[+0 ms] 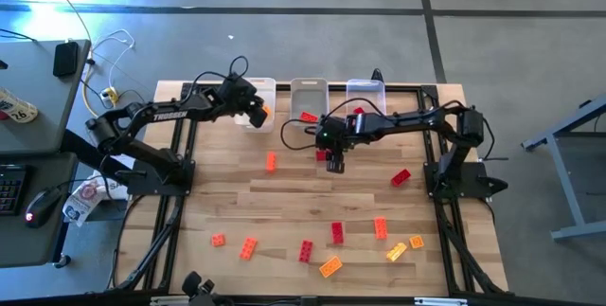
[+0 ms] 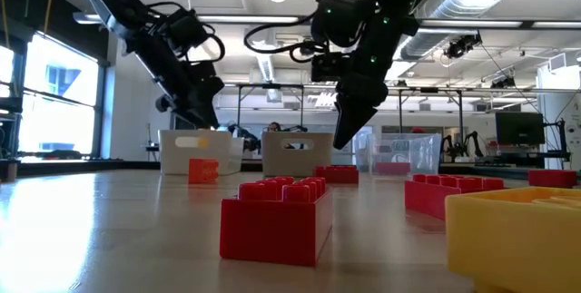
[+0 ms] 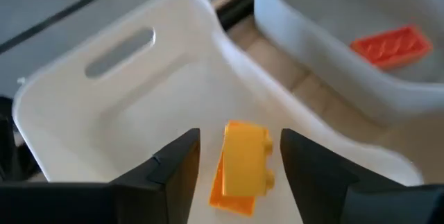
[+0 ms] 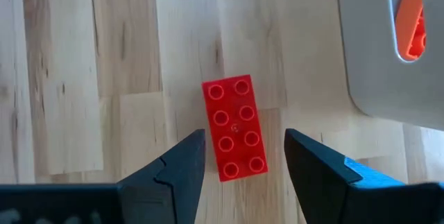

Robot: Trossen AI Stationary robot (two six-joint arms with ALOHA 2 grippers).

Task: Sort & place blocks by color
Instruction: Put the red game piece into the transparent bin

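Observation:
My left gripper stands open over the white bin at the table's far edge. A yellow-orange block shows between its fingers with a gap on each side; whether it lies on the bin's floor I cannot tell. My right gripper is open and points down just above a red block, which lies flat on the table, studs up, in front of the grey bin. Its fingers are still above the block without touching it. An orange-red block lies in the grey bin.
A clear bin stands right of the grey one. An orange block and a red block lie mid-table. Several red, orange and yellow blocks are scattered along the near edge. Bare wood lies between them.

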